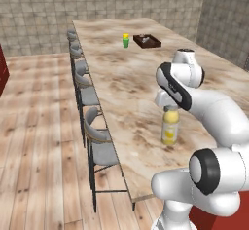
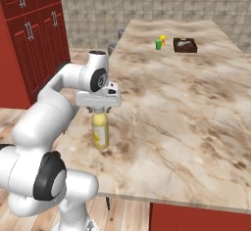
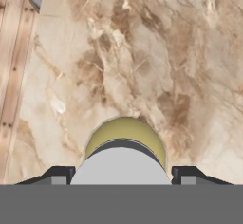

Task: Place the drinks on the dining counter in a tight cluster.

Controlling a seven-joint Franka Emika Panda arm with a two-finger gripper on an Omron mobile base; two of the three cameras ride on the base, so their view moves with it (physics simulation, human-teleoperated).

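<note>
Gripper pointing down over juice bottle, fingers apart either side of its cap, whether they touch it unclear, bottle upright on dining counter near its stool-side edge, green cup and brown tray far down the top, stools along the edge

The table is a long, wide top of beige-brown marble pattern, running away toward the tiled back wall, with its near edge just ahead of the robot's base. On it, close to the near end, stands a stout yellow juice bottle with a pale cap, upright. Far off toward the other end sit three more things — a small green cup, a yellow item behind it and, just beside them, a shallow dark-brown tray — well apart from the bottle.
</note>
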